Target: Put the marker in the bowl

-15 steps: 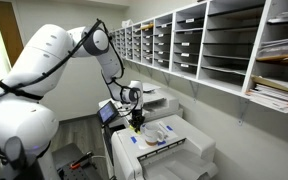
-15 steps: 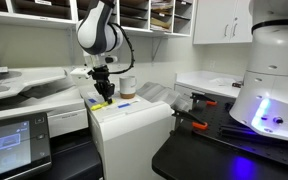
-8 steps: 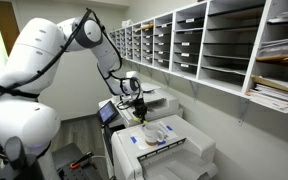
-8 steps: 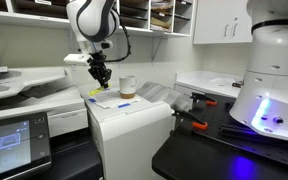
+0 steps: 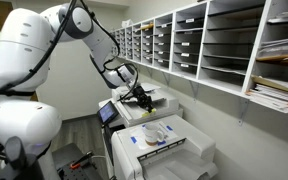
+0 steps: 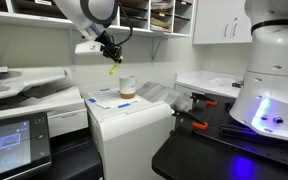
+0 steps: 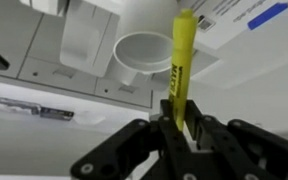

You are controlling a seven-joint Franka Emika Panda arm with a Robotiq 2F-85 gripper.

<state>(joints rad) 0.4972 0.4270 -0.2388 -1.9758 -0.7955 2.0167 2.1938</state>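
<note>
My gripper (image 7: 180, 128) is shut on the upper part of the slim yellow-green marker (image 7: 181, 58), which sticks out from between the jaws. In the wrist view the whitish-grey bowl (image 7: 144, 55) lies beyond the marker and a little left of it. In an exterior view the gripper (image 6: 110, 52) hangs in the air with the marker (image 6: 113, 69) pointing down, up and to the left of the bowl (image 6: 127, 87) on the white machine top. In an exterior view the gripper (image 5: 140, 96) is above and behind the bowl (image 5: 156, 131).
White paper sheets (image 6: 112, 100) with blue marks lie on the machine top next to the bowl. A wall of mail-slot shelves (image 5: 214, 45) runs behind. A touch screen (image 6: 12, 140) is low at one side, and a black table (image 6: 209, 140) with tools stands beside the machine.
The gripper has lifted the marker off the machine top, risen well above it and shifted sideways towards the bowl. The bowl and the papers have not moved.
</note>
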